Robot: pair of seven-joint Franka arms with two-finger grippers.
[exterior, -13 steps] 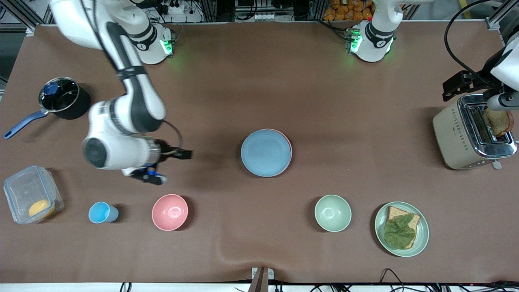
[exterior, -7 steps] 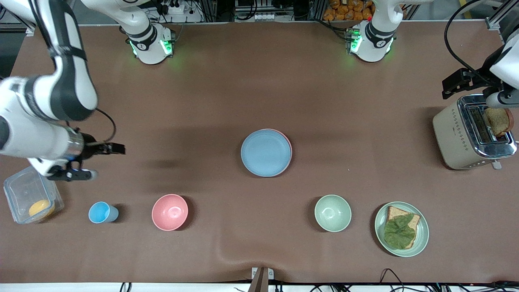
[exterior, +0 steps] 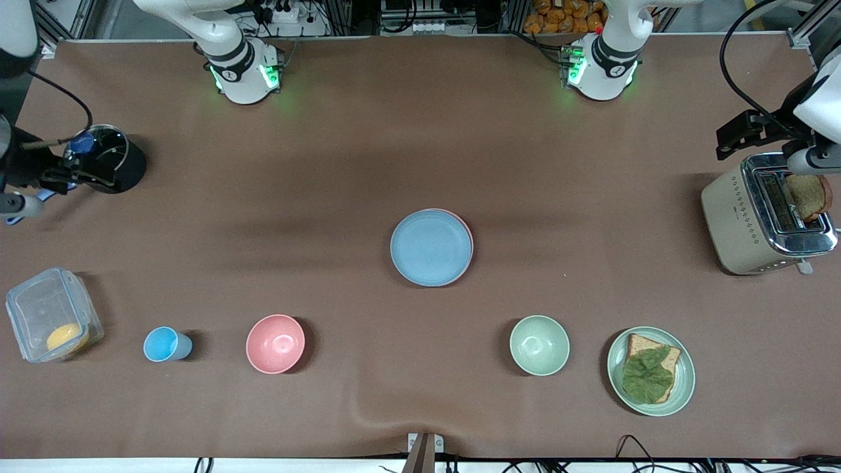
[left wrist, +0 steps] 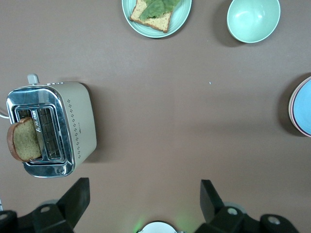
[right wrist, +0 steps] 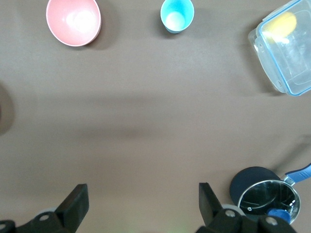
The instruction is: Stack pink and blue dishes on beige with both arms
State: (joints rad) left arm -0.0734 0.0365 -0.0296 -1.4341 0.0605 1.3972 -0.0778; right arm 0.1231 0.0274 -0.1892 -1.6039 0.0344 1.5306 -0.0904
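Brown cloth-covered table (exterior: 420,131) (wrinkled near the front edge), metal framing (exterior: 341,13) above

The blue plate (exterior: 430,247) covers the pink plate (exterior: 468,236) except a thin rim; any beige plate beneath them is hidden. The right hand (exterior: 16,200) is cut by the front view's edge over the pot (exterior: 105,159) at the right arm's end of the counter (exterior: 368,144). The left hand (left wrist: 141,194) is in plain view over the toaster.
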